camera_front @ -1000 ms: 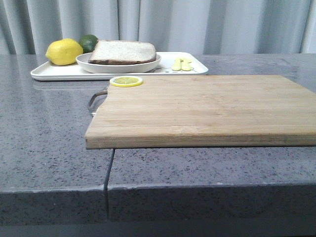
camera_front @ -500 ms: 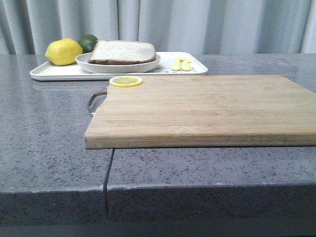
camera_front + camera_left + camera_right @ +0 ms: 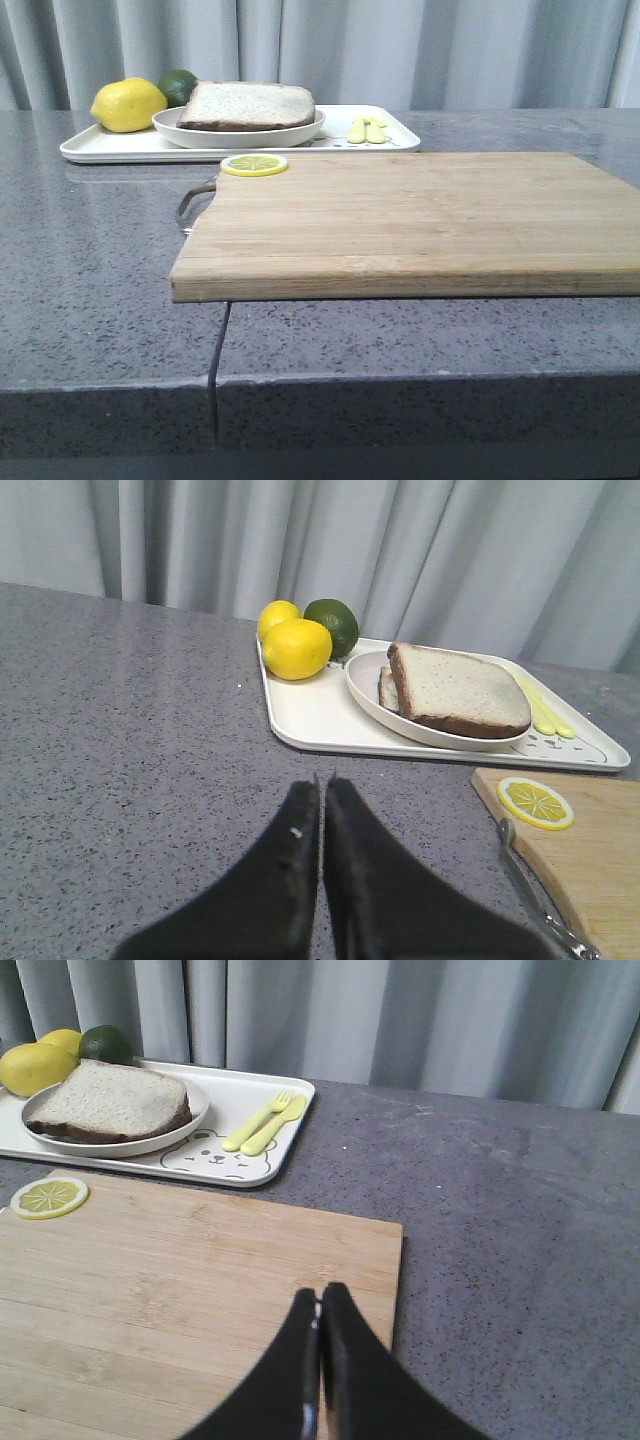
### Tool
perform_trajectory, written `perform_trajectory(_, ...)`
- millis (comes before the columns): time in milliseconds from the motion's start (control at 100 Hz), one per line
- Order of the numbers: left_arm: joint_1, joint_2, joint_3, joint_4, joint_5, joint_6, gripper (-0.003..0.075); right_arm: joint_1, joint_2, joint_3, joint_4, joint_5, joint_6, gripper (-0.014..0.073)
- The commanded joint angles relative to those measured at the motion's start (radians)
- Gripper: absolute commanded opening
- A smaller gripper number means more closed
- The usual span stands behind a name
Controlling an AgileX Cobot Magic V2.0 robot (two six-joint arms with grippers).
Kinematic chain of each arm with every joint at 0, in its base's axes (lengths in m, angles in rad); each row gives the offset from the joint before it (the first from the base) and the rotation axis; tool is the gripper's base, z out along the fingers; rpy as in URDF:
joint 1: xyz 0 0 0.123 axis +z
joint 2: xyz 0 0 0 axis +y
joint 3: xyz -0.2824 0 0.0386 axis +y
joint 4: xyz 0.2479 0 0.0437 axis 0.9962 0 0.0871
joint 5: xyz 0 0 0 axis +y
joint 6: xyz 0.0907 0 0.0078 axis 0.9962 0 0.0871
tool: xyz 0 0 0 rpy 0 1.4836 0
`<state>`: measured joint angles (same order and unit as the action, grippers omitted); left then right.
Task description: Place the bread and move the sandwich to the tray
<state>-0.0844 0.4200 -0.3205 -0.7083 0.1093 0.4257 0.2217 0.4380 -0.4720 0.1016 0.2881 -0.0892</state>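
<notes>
The sandwich [image 3: 248, 105] is a stack of brown-crusted bread slices on a round white plate [image 3: 238, 134], which stands on the white tray [image 3: 110, 146] at the back left. No egg shows. The top bread slice [image 3: 455, 685] is pale with a dark crust; a second slice peeks out under it. The stack also shows in the right wrist view [image 3: 105, 1100]. My left gripper [image 3: 322, 780] is shut and empty over the grey counter, short of the tray [image 3: 310, 715]. My right gripper [image 3: 320, 1295] is shut and empty over the wooden cutting board [image 3: 180, 1290]. Neither gripper shows in the front view.
Two lemons [image 3: 296, 647] and a lime [image 3: 333, 625] sit on the tray's far left. Yellow cutlery [image 3: 265, 1125] lies beside the tray's bear mark [image 3: 205, 1150]. A lemon slice [image 3: 254, 164] lies on the cutting board's [image 3: 400, 225] back left corner. A curtain hangs behind.
</notes>
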Motion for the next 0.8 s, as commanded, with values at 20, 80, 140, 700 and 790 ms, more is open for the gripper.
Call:
perform_trajectory(20,-0.010,0.007,-0.025,-0.013,-0.064,0.000,-0.0019,-0.008,0.004,-0.027,-0.009,-0.087,-0.001,-0.0117)
perform_trajectory(80,-0.010,0.007,-0.025,-0.013,-0.064,0.000,-0.0019,-0.008,0.004,-0.027,-0.009,-0.087,-0.001,-0.0117)
perform_trajectory(140,-0.010,0.007,-0.025,-0.013,-0.064,0.000,-0.0019,-0.008,0.004,-0.027,-0.009,-0.087,-0.001,-0.0117)
perform_trajectory(700,-0.003,-0.247,0.262,0.692,-0.097,-0.479,-0.0019,-0.008,0.004,-0.027,-0.009,-0.087,-0.001,-0.0117)
perform_trajectory(790,-0.003,-0.294,0.298,0.761,-0.097,-0.553,-0.0019,-0.008,0.004,-0.027,-0.009,-0.087,-0.001,-0.0117)
